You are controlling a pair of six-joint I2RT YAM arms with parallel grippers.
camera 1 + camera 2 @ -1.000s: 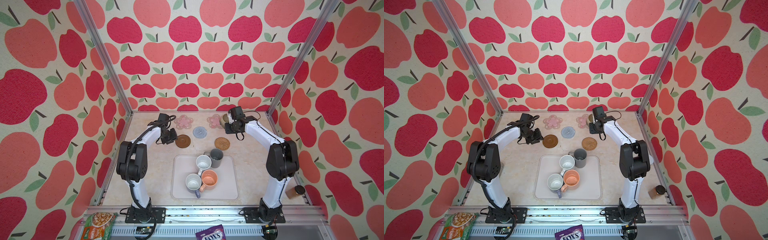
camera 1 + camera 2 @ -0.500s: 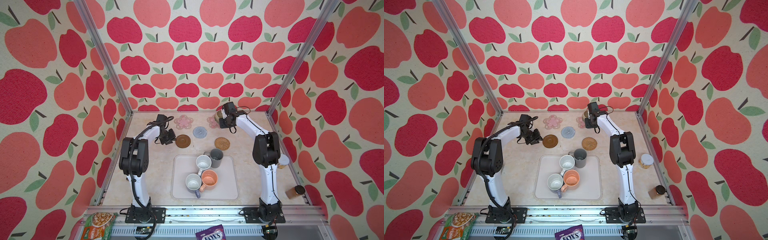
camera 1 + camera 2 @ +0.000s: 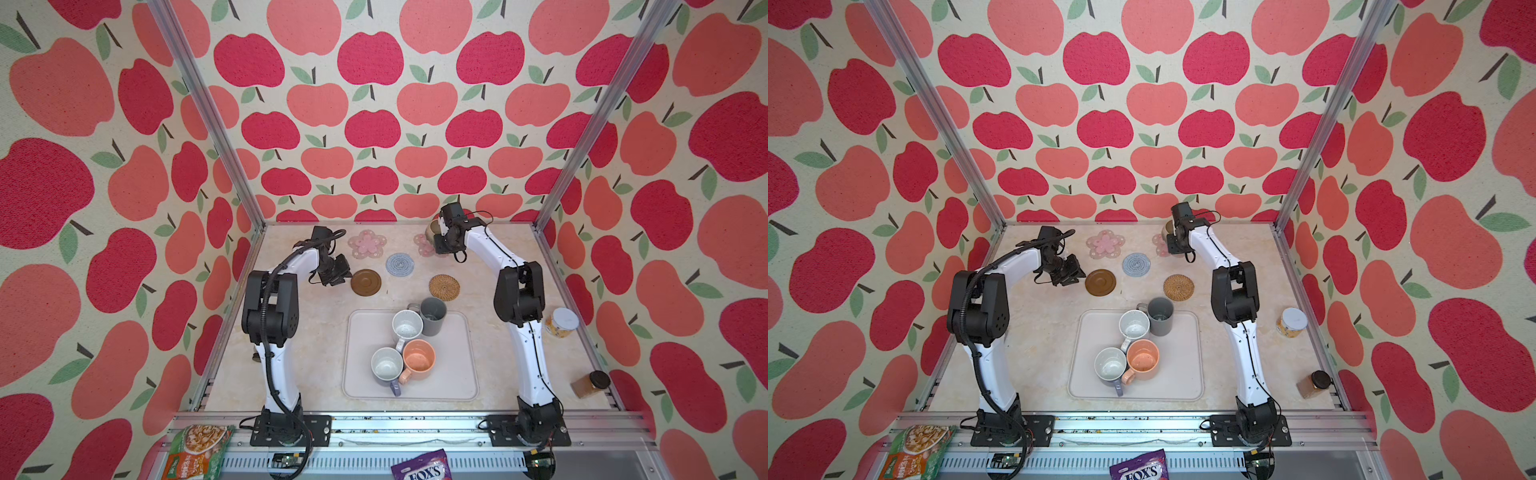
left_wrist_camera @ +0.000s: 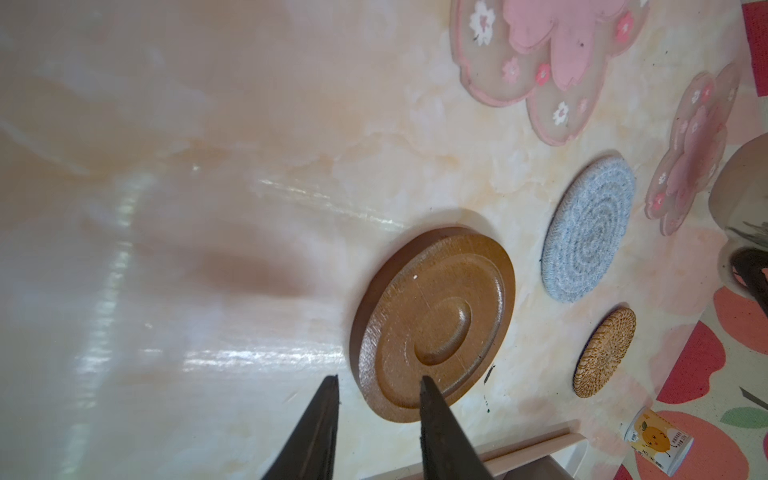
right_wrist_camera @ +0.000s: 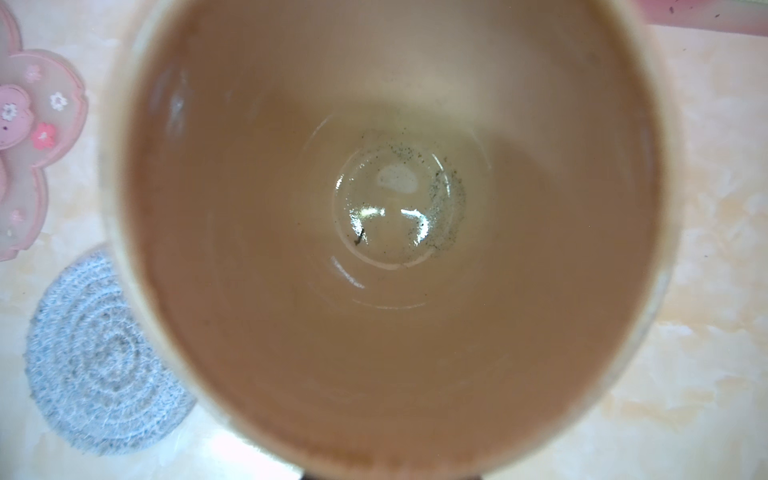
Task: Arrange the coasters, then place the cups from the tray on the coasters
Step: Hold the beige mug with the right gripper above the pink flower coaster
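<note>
Holding the beige mug (image 3: 433, 227) in the tightly closed right gripper (image 3: 442, 245), at the upper middle of both top views, right at the pink flower coaster (image 3: 420, 244). Cannot tell whether the base touches the mat yet; looks to sit toward its far edge rather than its middle. Nothing but the mug's inside across most of the right wrist view, so no checking the mat underneath from there.

Best to bring the mug over the flower's centre first, hold it upright and lower it straight and slowly. Let go only once it stands flat, then lift clear without catching the handle. Mind the blue round coaster (image 3: 399, 264) just below in the frame: near enough to nudge on the way out.

Further left, with the left gripper (image 4: 377, 380) spread open and gripping nothing, tips by the rim of the brown coaster (image 3: 365, 282); better not to bump that mat.

At lower centre, four other mugs (image 3: 407, 326) on the tray (image 3: 457, 374), with the straw coaster (image 3: 444, 286) just above it.
</note>
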